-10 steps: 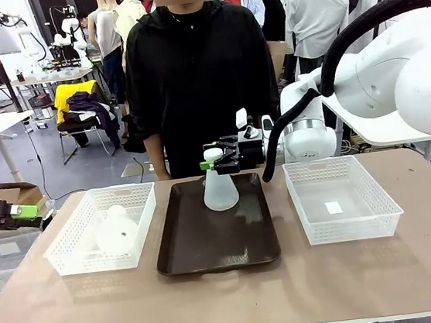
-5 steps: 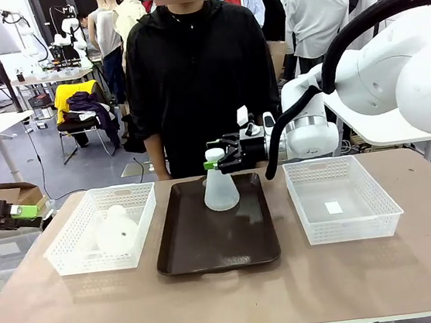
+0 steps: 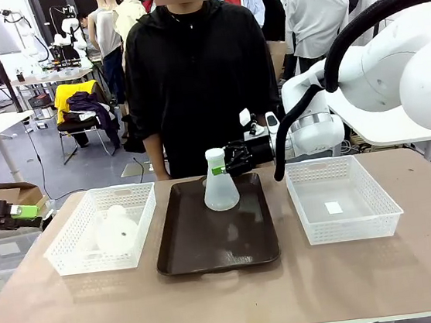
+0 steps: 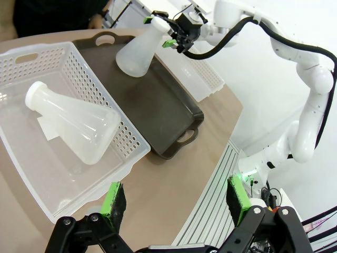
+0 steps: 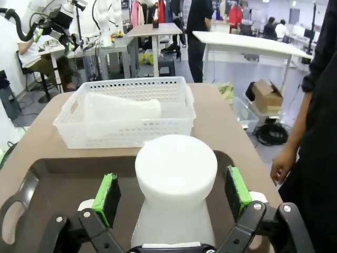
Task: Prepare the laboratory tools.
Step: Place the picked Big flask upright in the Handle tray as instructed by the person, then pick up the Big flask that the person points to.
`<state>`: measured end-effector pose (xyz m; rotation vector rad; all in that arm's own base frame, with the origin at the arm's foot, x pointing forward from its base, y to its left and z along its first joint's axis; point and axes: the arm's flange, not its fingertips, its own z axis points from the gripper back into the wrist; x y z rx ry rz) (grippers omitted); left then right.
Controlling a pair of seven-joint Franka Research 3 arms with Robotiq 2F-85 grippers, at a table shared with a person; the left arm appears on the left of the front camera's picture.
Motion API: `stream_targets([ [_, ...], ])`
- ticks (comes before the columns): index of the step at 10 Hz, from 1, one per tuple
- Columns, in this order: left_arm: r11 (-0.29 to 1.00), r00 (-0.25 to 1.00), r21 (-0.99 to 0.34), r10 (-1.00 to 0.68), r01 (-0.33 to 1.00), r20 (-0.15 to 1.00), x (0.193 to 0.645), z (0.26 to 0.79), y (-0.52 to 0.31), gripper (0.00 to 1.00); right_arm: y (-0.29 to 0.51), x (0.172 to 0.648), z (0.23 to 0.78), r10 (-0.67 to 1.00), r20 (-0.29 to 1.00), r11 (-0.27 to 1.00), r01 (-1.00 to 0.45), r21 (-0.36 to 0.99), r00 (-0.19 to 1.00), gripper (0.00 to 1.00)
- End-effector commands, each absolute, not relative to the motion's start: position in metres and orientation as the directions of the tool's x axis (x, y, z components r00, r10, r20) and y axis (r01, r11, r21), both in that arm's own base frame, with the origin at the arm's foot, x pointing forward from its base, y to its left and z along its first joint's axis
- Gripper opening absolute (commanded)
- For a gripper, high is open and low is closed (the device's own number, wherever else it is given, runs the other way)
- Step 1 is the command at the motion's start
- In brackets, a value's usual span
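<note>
One frosted conical flask [image 3: 220, 184] stands upright at the far end of the dark tray [image 3: 217, 247]. My right gripper [image 3: 230, 162] hovers just right of its neck, open. In the right wrist view the white neck [image 5: 176, 179] sits between the spread green pads [image 5: 108, 197] with small gaps on both sides. The second flask [image 3: 114, 231] lies on its side in the left mesh basket [image 3: 71, 260]. My left gripper [image 4: 175, 203] hangs open and holds nothing, off the table's left edge, looking down at that lying flask [image 4: 73, 126].
A second white mesh basket [image 3: 345, 221] stands right of the tray, holding just a small white slip. A person in black stands at the far side, right behind the tray, one hand [image 5: 281, 166] hanging beside it. Bare tabletop runs along the front.
My right gripper has opened off the flask's neck and drawn back to the right. The flask stays upright on the tray. The left arm has not moved.
</note>
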<state>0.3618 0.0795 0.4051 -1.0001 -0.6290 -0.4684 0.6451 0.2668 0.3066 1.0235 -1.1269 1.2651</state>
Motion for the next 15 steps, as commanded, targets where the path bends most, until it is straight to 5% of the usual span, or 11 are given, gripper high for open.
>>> stream_targets([
  [1,0.463,0.73,-0.624,-0.077,0.63,0.679,0.36,0.405,0.08,1.0,0.269,0.645,0.308,0.137,0.988,0.066,-0.994,-0.084,-0.075,1.0],
  [11,0.463,0.73,-0.624,-0.077,0.63,0.679,0.36,0.405,0.08,1.0,0.268,0.647,0.31,0.162,0.985,0.059,-0.996,-0.073,-0.063,1.0],
  [15,0.463,0.73,-0.624,-0.077,0.63,0.679,0.36,0.405,0.08,1.0,0.222,0.601,0.366,0.278,0.959,0.018,-0.997,-0.069,-0.061,1.0],
])
